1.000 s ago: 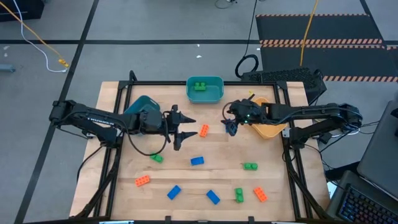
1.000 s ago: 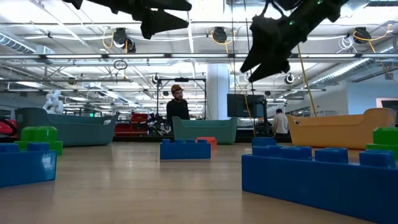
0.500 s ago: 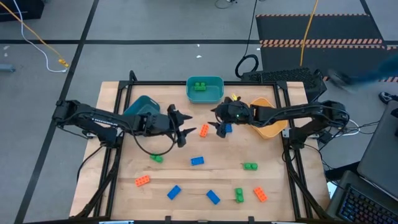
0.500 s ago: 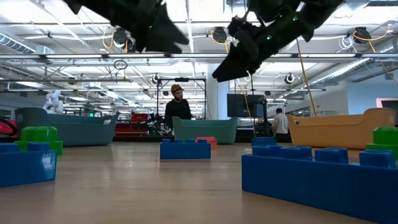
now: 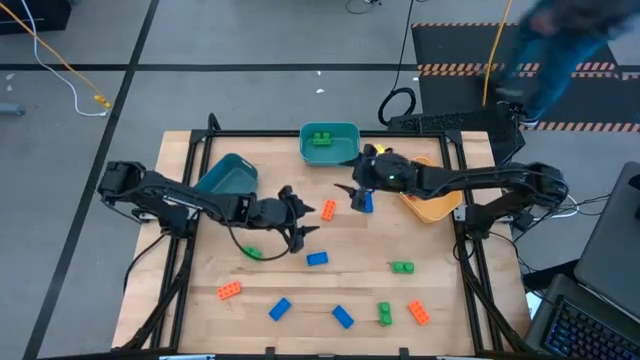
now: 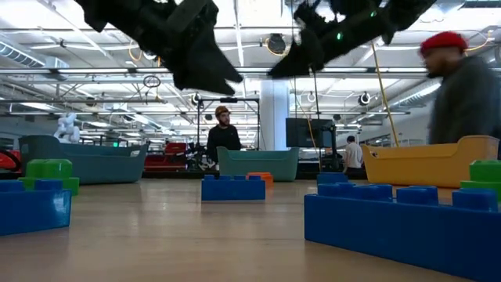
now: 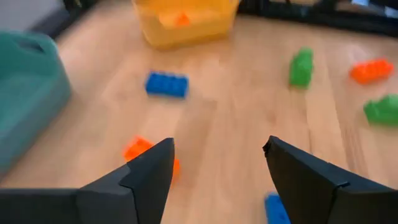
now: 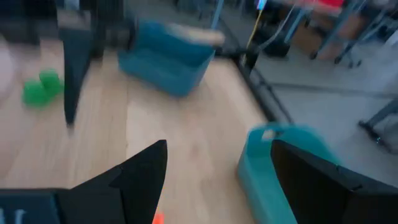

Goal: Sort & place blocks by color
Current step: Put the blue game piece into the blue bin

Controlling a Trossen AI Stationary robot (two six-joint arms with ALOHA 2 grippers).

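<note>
Ten blocks lay loose on the table, spread from centre to the near edge, and one green block already sat in the far teal bin, so sorting had barely begun. The left gripper hung centre-left, fingers wide and empty, apparently lining up on the blue block just below it. The right gripper, right of that block, hung part open above another blue block.
</note>
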